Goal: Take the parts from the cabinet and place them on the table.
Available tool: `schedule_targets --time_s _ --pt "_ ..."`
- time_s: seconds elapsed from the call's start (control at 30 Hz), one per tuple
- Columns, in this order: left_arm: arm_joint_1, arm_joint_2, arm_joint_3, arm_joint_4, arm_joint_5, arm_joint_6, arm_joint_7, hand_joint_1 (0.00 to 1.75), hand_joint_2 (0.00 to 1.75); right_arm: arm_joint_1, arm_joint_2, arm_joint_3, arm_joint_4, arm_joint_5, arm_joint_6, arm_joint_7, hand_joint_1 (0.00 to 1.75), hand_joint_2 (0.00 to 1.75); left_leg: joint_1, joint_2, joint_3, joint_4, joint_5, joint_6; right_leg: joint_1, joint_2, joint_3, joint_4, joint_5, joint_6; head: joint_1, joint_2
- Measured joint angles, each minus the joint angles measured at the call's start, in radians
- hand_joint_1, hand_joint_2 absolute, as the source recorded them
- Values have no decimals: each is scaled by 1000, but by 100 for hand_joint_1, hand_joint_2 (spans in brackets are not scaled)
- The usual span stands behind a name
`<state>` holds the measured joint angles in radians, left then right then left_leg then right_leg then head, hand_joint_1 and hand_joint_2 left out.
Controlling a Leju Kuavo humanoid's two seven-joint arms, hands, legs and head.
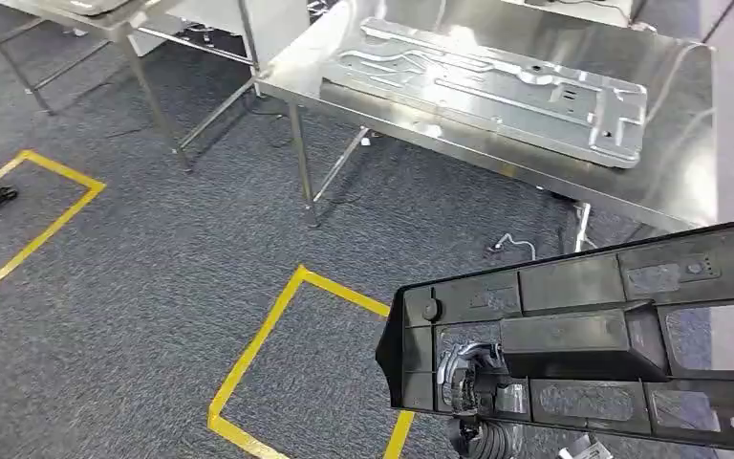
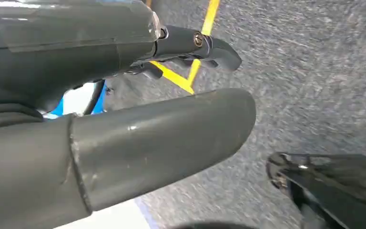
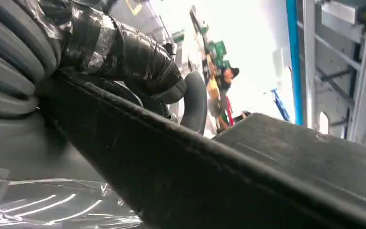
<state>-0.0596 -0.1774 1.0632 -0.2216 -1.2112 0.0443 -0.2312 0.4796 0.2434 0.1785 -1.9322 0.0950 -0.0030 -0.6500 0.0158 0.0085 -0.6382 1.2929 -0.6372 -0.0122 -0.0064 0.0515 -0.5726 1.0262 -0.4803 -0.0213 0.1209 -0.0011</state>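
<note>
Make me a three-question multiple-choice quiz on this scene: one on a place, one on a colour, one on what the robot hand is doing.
1. Where is the silver metal panel?
A. on the steel table
B. on the carpet
C. in a robot hand

2. What colour are the floor tape squares?
A. red
B. yellow
C. white

3. What is the right robot hand doing?
A. hanging free
B. pressing the table
C. holding the black plastic part

Key: 1 A, it lies flat on the steel table. 2 B, yellow lines on grey carpet. 3 C, the right wrist view shows it against the part.
</note>
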Motion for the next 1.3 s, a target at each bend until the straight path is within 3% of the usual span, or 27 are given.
schedule_targets --time_s 0.07,0.1,0.13,0.2,0.27,0.3,0.33,0.37,0.43,0.47,0.53,0.6,0.63,0.73,0.77,0.8,0.83,0.87,0.93,0.97,1.0,1.03,1.1,1.17,1.2,1.23,1.3 --pt "1 1 1 0 0 0 1 0 0 0 0 0 0 0 0 0 175 175 0 -15 60 -157 102 6 -1 30 2 5 -1 2 0 0" --pt "1 2 1 0 0 0 1 0 0 0 0 0 0 0 0 0 175 175 3 -53 90 -237 135 10 -2 41 1 8 -4 5 0 0" --pt "2 4 2 0 0 -1 2 0 0 -1 0 0 0 0 0 0 175 175 4 -103 98 -257 119 15 4 50 -6 15 -5 12 0 0" --pt "-5 4 2 0 0 -1 1 0 0 -1 0 0 0 3 -1 2 175 175 -2 -85 99 -263 121 19 -6 72 -15 14 1 24 0 0" --pt "-7 4 2 0 0 -2 1 0 0 -1 0 0 0 7 -9 7 175 175 2 -63 103 -272 129 36 -4 95 -21 8 9 40 0 0" --pt "-7 2 2 0 0 -3 2 0 0 -1 0 0 0 14 -21 14 175 175 6 -43 107 -280 134 42 -6 73 -22 21 -1 40 0 0" --pt "-4 3 3 0 0 -3 1 0 0 -2 0 1 0 26 -39 21 175 175 6 -37 108 -285 137 49 0 11 -41 55 -30 44 5 0" --pt "-2 3 6 0 1 -3 1 0 0 -4 1 2 2 46 -62 31 175 175 4 -25 107 -285 137 50 -1 -18 -74 123 -71 48 3 0" --pt "0 4 14 0 3 -5 1 0 0 -4 0 5 7 71 -111 40 175 175 1 -4 105 -284 136 52 -5 -42 -144 270 -132 55 4 0" --pt "0 4 17 0 5 -5 1 0 0 -5 -3 7 10 76 -131 40 175 175 1 4 105 -283 136 51 -7 -44 -157 300 -133 56 4 0" --pt "-1 4 19 0 7 -10 1 0 0 -5 -7 11 13 88 -158 39 175 175 1 11 107 -283 127 49 -8 -48 -113 221 -69 55 4 0" --pt "-1 3 20 0 7 -13 1 0 0 -6 -11 18 16 108 -185 39 175 175 1 17 115 -283 117 44 -6 -58 -8 41 8 44 4 0" --pt "-1 3 20 0 7 -13 1 0 0 -10 -13 23 16 117 -198 39 175 175 -2 19 117 -282 113 38 0 -68 13 1 -19 37 4 0" --pt "-3 3 21 0 6 -14 1 0 0 -15 -23 40 18 134 -225 39 175 175 0 23 128 -290 103 19 10 -63 16 -3 -35 19 4 0" --pt "-8 3 21 0 5 -14 1 0 0 -16 -26 44 18 140 -235 39 175 175 -3 27 144 -295 99 12 8 -57 24 -11 -35 10 4 0" --pt "-7 4 21 0 2 -14 1 0 0 -17 -27 51 18 143 -244 39 175 175 1 24 151 -288 94 7 -5 -55 48 -26 -25 8 4 0" --pt "-8 5 21 0 0 -14 0 0 0 -20 -30 56 19 145 -251 39 175 175 0 12 139 -252 88 4 -5 -55 64 -34 -32 2 1 0" --pt "-6 5 22 0 0 -14 0 0 0 -23 -35 62 21 147 -261 39 175 175 1 6 100 -184 67 2 -5 -57 75 -36 -38 -8 0 0" --pt "-6 5 22 0 -1 -16 0 0 0 -30 -45 73 24 149 -279 42 175 175 1 1 -18 -11 21 -5 -4 -52 94 -35 -57 -9 0 0" --pt "-2 5 22 0 -1 -16 0 0 0 -31 -47 76 25 150 -281 42 175 175 1 1 -65 40 22 -8 -4 -48 106 -35 -69 -9 0 0" --pt "2 5 22 0 -2 -16 0 0 0 -32 -50 79 26 153 -282 42 175 175 1 1 -91 41 56 -7 -4 -41 123 -35 -82 -8 0 0" --pt "6 5 23 0 -2 -16 2 0 0 -34 -52 82 26 154 -283 42 175 175 1 1 -93 -6 118 -5 -4 -35 143 -35 -98 -5 0 0" --pt "9 9 23 0 -3 -16 2 0 0 -36 -55 86 26 160 -293 42 175 175 -1 0 -55 -185 263 7 -4 -31 189 -36 -134 0 0 0" --pt "10 13 25 0 -3 -18 5 0 0 -43 -60 93 29 171 -320 54 175 175 -14 -5 -34 -196 235 20 0 -29 202 -45 -157 17 0 0" --pt "5 13 25 0 -4 -18 6 0 0 -46 -62 97 30 190 -340 60 175 175 -17 -4 -15 -224 197 28 -2 -31 206 -52 -161 23 0 0" --pt "2 13 25 0 -4 -19 7 0 0 -50 -66 102 32 211 -364 69 175 175 -19 -5 -14 -225 191 36 -3 -31 224 -63 -156 29 0 0" --pt "2 13 25 0 -11 -22 8 0 0 -61 -74 124 33 331 -471 123 175 175 -5 -7 24 -256 180 49 -1 -32 195 -1 -110 40 -1 0"
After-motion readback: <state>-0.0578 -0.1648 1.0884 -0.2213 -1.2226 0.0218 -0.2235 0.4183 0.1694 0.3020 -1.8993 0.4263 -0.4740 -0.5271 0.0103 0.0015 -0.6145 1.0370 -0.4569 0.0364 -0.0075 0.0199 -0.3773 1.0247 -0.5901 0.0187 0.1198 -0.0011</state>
